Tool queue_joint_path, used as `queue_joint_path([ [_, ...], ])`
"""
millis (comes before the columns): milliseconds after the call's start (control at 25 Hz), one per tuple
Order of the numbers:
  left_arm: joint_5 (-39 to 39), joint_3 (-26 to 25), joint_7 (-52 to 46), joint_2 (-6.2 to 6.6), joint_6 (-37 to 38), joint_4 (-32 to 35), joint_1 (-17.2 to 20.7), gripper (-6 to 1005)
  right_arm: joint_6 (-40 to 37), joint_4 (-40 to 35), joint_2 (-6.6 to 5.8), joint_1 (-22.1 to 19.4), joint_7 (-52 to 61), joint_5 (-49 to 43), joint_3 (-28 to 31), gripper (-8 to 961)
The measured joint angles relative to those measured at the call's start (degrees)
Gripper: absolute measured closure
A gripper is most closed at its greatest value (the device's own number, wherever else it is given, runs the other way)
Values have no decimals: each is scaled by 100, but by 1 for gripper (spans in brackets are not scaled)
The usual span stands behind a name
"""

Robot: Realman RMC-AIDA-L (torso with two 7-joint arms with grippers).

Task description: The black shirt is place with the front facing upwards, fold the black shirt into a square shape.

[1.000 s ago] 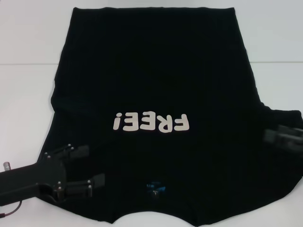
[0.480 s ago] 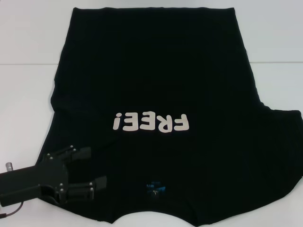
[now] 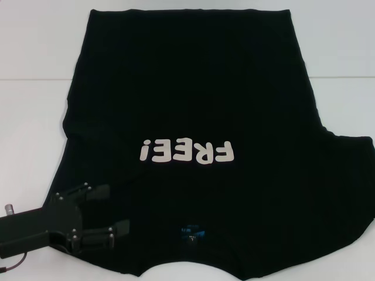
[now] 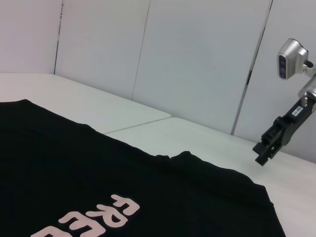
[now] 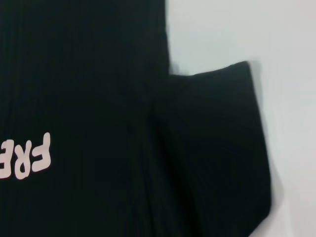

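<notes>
The black shirt (image 3: 193, 99) lies spread front-up on the white table (image 3: 29, 117), hem at the far side and collar towards me. Its white letters "FREE!" (image 3: 187, 151) read upside down, and a small blue neck label (image 3: 192, 233) shows near the collar. My left gripper (image 3: 108, 209) is open, low over the shirt's near left shoulder, with nothing between its fingers. The right gripper is out of the head view. The left wrist view shows the right gripper (image 4: 266, 150) raised above the table beyond the shirt (image 4: 74, 168). The right wrist view looks down on the right sleeve (image 5: 217, 138).
A seam (image 3: 35, 79) between two white table tops runs across the far part of the work area. White wall panels (image 4: 197, 59) stand behind the table. Bare table (image 3: 345, 70) lies on both sides of the shirt.
The right gripper, at the right sleeve's edge one second ago, has left the head view. The left gripper has stayed in place, still open.
</notes>
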Motion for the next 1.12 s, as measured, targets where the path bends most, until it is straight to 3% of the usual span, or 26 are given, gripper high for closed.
queue_joint_path([
  [440,1,-15,5,-21,-80,-12,32,48,584,793,-6,82,-116,-4,-70,75],
  [1120,-6,-37,14,-55,-148,-23,38,48,952,1212,18,315,-206,-1,-237,80],
])
